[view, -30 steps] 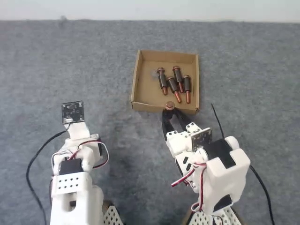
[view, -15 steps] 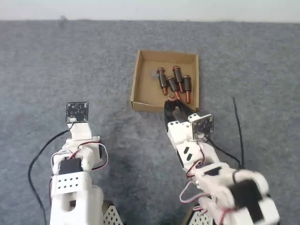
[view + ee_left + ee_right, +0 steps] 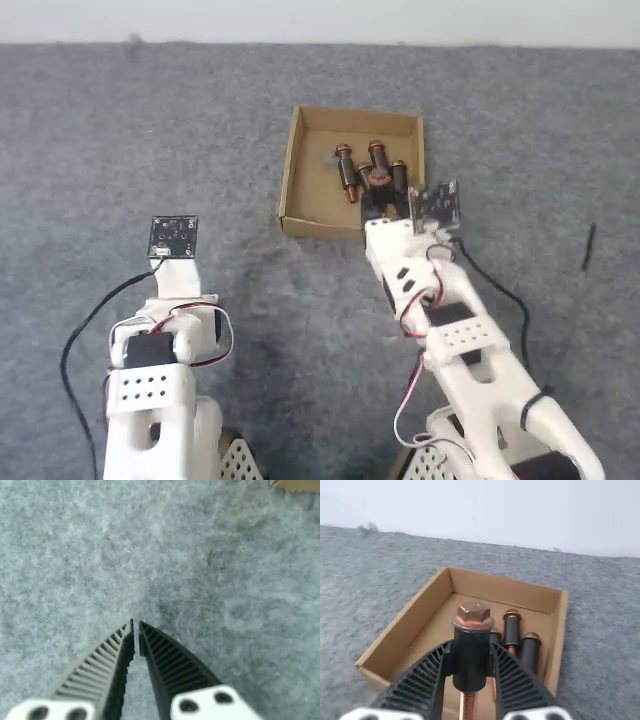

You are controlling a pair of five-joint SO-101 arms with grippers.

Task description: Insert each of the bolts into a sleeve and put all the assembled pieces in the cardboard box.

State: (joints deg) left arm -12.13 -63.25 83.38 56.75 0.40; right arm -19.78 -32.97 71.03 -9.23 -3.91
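Grey surface [image 3: 225, 555] lies under the left end effector [image 3: 136, 627], whose jaws nearly meet on nothing. Farther out, the right end effector [image 3: 471, 646] is clamped on the black sleeve [image 3: 470, 667] of an upright bolt [image 3: 472, 617], above the cardboard box [image 3: 405, 635] near its front wall. Being metal, the piece is likely stiff, dense and slippery, so mid-sleeve is the sound hold. The right wrist view shows this grip. The high view shows the other assembled pieces [image 3: 347, 170] lying in the box beyond.
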